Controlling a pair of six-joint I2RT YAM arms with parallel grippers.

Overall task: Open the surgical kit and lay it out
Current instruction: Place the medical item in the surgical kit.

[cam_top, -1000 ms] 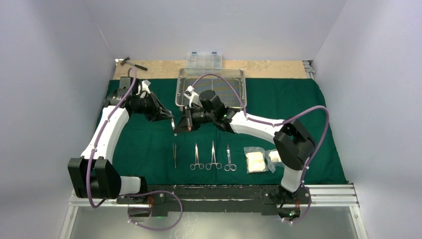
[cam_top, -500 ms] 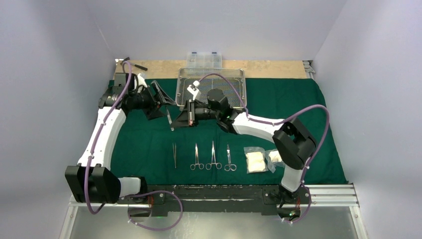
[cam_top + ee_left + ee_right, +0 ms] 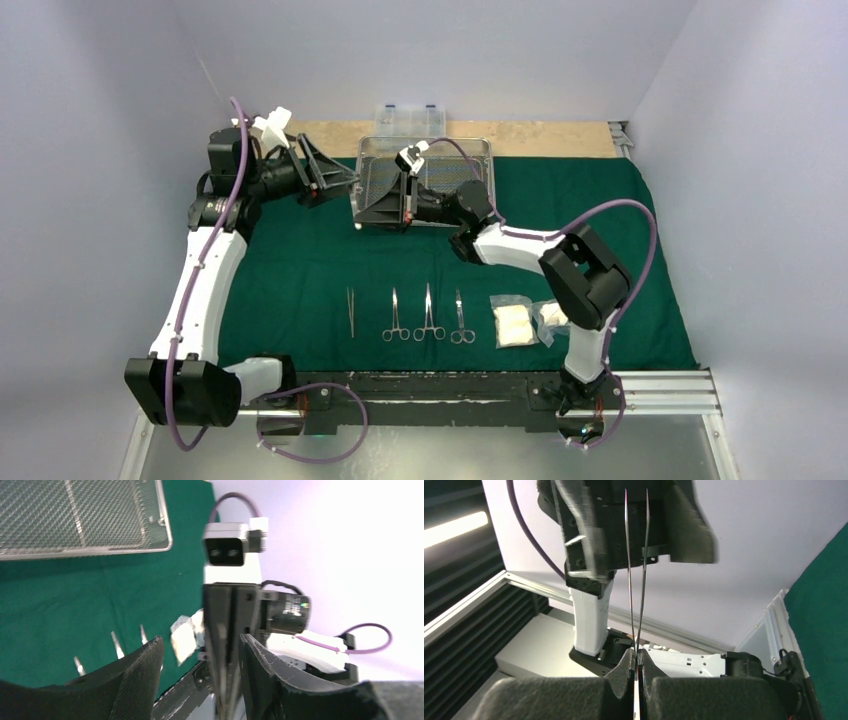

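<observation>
Right fingers (image 3: 624,667) pinched shut on the base of the tweezers (image 3: 642,585), prongs free and pointing at the left arm; left fingers (image 3: 142,675) spread wide, holding nothing, facing the right ones head-on; whether the prong tips reach between them, cannot tell; both held raised above the far part of the cloth (image 3: 300,270), just in front of the tray (image 3: 470,142). Progress, judged: cloth spread flat over the worktop; row laid along the near edge, a second tweezers (image 3: 351,312) then three scissors-like tools (image 3: 429,318), evenly spaced, apart; gauze (image 3: 515,325) to their right, packets overlapping, count unclear from above; the parts of the tray in view look empty, rest hidden behind the right arm. Left to do, probably: set the held tweezers into the row, perhaps after passing them across. Clear box (image 3: 410,118) beyond the tray, untouched. Writing: none legible on gauze, tray or arms.
</observation>
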